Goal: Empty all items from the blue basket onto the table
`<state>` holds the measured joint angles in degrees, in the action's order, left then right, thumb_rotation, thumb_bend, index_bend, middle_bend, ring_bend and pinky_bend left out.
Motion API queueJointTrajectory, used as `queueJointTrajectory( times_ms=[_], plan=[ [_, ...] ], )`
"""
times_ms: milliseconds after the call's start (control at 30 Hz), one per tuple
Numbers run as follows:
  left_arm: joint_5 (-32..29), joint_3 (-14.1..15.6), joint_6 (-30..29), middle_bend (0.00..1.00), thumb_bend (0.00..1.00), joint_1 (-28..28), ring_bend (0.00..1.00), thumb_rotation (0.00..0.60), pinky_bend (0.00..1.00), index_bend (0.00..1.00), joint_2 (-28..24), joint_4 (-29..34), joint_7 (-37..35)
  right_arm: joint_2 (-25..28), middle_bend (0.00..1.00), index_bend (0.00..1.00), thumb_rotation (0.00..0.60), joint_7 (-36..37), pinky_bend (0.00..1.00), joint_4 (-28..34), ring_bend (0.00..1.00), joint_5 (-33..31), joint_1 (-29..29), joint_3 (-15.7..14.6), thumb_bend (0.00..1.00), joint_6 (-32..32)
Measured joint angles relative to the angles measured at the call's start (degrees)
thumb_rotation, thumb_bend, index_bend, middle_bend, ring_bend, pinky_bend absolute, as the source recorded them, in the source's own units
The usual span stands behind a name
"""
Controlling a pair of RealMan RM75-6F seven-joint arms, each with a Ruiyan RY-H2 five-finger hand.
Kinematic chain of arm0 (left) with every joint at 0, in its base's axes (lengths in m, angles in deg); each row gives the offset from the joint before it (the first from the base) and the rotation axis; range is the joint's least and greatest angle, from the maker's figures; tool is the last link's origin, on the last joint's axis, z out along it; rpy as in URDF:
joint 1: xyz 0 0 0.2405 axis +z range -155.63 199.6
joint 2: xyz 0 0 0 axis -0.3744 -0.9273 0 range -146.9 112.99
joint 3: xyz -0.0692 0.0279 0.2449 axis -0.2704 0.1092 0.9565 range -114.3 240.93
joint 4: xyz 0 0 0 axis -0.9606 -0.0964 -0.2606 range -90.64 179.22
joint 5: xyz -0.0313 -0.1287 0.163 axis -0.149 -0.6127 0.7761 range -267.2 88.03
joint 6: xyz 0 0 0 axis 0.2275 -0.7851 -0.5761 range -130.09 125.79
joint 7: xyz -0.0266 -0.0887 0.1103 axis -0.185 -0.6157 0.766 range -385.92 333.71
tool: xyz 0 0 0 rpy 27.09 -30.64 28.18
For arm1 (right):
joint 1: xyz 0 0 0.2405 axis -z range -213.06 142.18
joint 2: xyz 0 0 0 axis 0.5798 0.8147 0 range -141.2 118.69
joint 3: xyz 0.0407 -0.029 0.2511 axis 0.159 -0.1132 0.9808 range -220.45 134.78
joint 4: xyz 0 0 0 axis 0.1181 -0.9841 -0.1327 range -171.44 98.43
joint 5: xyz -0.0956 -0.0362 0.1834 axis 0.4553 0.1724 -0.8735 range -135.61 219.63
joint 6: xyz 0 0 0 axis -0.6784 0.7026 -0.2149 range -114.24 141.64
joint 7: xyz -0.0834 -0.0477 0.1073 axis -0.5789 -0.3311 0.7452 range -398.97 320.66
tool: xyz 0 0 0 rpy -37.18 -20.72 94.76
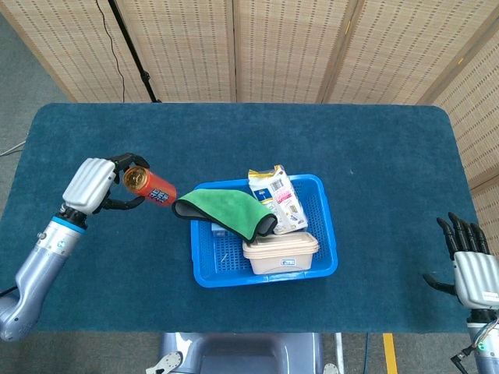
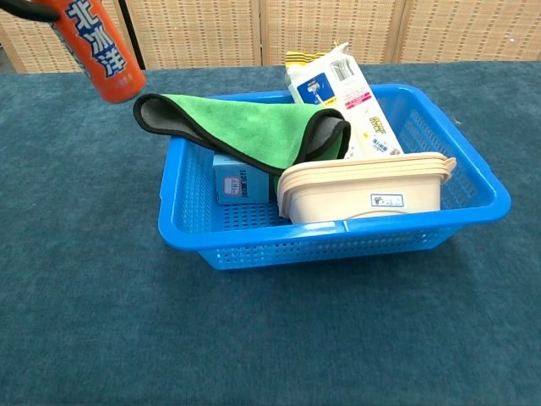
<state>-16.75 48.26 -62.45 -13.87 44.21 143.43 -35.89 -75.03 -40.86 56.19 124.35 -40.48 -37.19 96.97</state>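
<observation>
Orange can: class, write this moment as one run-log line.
left hand holds orange can above table, left of blue basket | right hand idle

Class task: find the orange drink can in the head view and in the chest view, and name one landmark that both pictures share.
Head view: the orange can is left of centre, held tilted in the left hand, left of the basket.
Chest view: the can is at the top-left corner, partly cut off.
Shared landmark: the blue basket.

A staged test space, seemingly a lab: woven folding screens enclose a blue-carpeted table, with a black stand and cable on grey floor.
</observation>
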Motion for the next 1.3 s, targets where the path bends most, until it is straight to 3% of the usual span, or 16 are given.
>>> queueJointTrajectory(
  times_ms=[267, 433, 467, 533, 600, 667, 967, 1300],
  plan=[
    [-0.9, 2.2, 4.3, 0.5, 0.33, -0.4, 0.47, 0.6, 0.58, 0.61, 6.1, -13.2, -4.9, -0.4, 0.0, 0.0, 0.6, -0.9, 0.0, 0.0, 0.0, -0.3, -0.3, -0.2, 0.0, -0.7],
    [-0.8, 3.0, 5.6, 0.49, 0.33, -0.7, 0.43, 0.6, 0.58, 0.59, 8.4, -16.4, -6.5, -0.5, 0.0, 0.0, 0.6, -1.1, 0.0, 0.0, 0.0, -0.5, -0.4, -0.2, 0.0, -0.8],
    [-0.6, 3.2, 5.6, 0.43, 0.32, -0.8, 0.38, 0.6, 0.54, 0.53, 8.6, -16.8, -6.5, -0.5, 0.0, 0.0, 0.6, -1.1, 0.0, 0.0, 0.0, -0.5, -0.4, -0.2, 0.0, -0.9],
    [-0.3, 3.6, 6.2, 0.19, 0.28, -0.8, 0.16, 0.6, 0.37, 0.26, 8.5, -16.7, -6.7, -0.4, 0.0, 0.0, 0.6, -1.1, 0.0, 0.1, 0.0, -0.5, -0.4, -0.2, 0.0, -0.9],
    [0.1, 4.1, 7.9, 0.03, 0.25, -1.0, 0.02, 0.6, 0.22, 0.06, 7.4, -15.8, -7.5, -0.4, 0.0, 0.0, 0.6, -1.0, 0.0, 0.2, 0.0, -0.5, -0.3, -0.2, 0.0, -0.9],
    [0.9, 4.6, 9.6, 0.0, 0.24, -1.1, 0.0, 0.6, 0.15, 0.0, 5.5, -14.5, -8.5, -0.3, 0.0, 0.0, 0.6, -1.0, 0.0, 0.3, 0.0, -0.6, -0.3, -0.2, 0.0, -0.9],
    [5.1, 5.5, 7.9, 0.0, 0.24, -0.3, 0.0, 0.6, 0.13, 0.0, -0.9, -7.4, -8.9, 0.3, 0.0, 0.0, 0.6, -0.3, 0.0, 0.9, 0.0, -0.4, -0.2, -0.3, 0.0, -0.7],
    [12.0, 6.0, 4.0, 0.0, 0.24, -0.7, 0.0, 0.6, 0.13, 0.0, -1.5, 2.6, -3.1, 1.1, 0.0, 0.0, 0.6, 1.2, 0.0, 1.3, 0.0, -0.2, -0.1, -0.3, 0.0, -0.5]
  ],
)
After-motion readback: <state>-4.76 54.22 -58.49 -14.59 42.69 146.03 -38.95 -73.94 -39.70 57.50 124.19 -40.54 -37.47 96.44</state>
